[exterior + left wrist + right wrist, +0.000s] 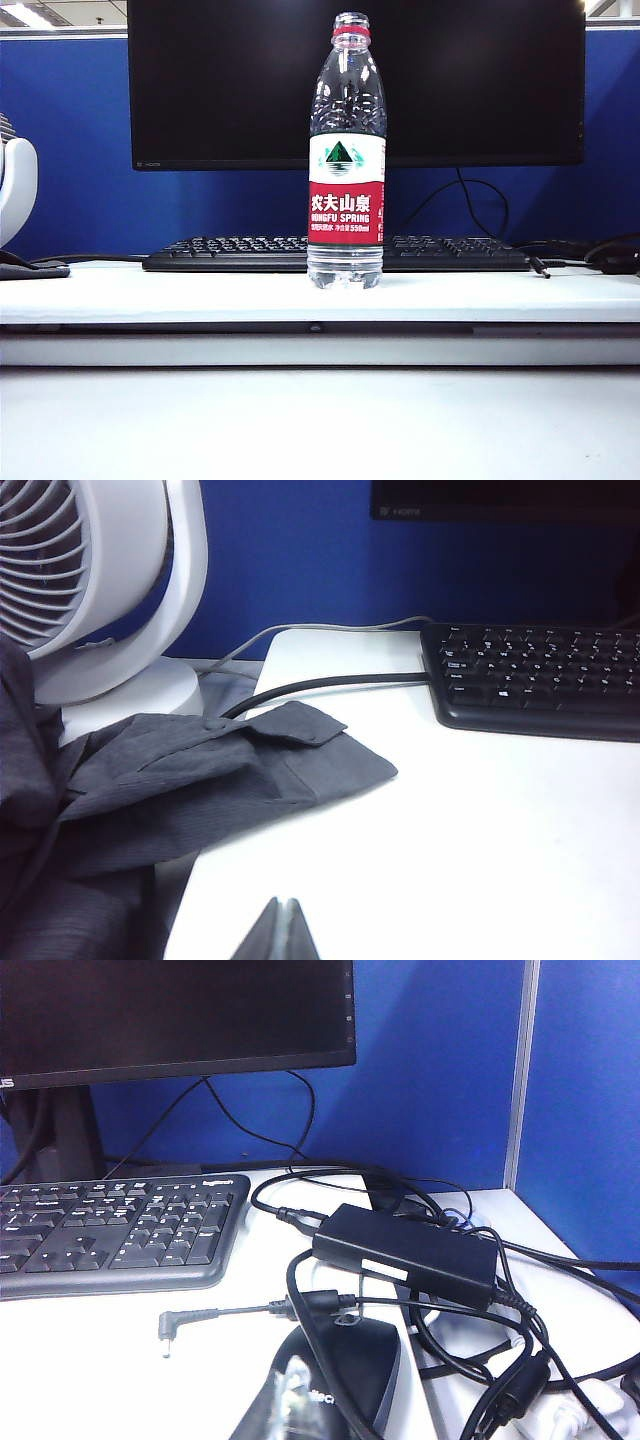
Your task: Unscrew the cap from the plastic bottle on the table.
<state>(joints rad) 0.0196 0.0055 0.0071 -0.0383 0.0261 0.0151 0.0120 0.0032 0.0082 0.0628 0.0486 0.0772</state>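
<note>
Overall: a white table [150, 290] against a blue partition [80, 150]; neither arm shows in the exterior view.
Fan: white, at the table's far left [15, 190], standing upright on its round base.
Cloth: a dark grey garment [200, 780] heaped beside the fan's base, one flap spread flat on the table.
Left gripper: its dark tips [283, 932] hang over bare table near the cloth, pressed together, holding nothing.
Keyboard: black [230, 252], lying along the back of the table and running behind the bottle.
Bottle: upright [346, 150] at the table's middle, just in front of the keyboard, its red-and-white label facing the exterior camera; well apart from both grippers.
Bottle top: a red band [351, 34] rings the neck with a clear part above it; whether that band is the cap cannot be told.
Monitor: a dark screen [230, 80] behind the keyboard and bottle.
Right gripper: a dim wedge [288, 1405] nearest the camera, hard to make out against the mouse; jaws almost together, perhaps on something thin.
Mouse: black [350, 1360], right of the keyboard's end.
Plug: a loose barrel connector [168, 1325] lying between keyboard and mouse.
Adapter: a black power brick [405, 1250] beyond the mouse, amid tangled black cables [500, 1360].
</note>
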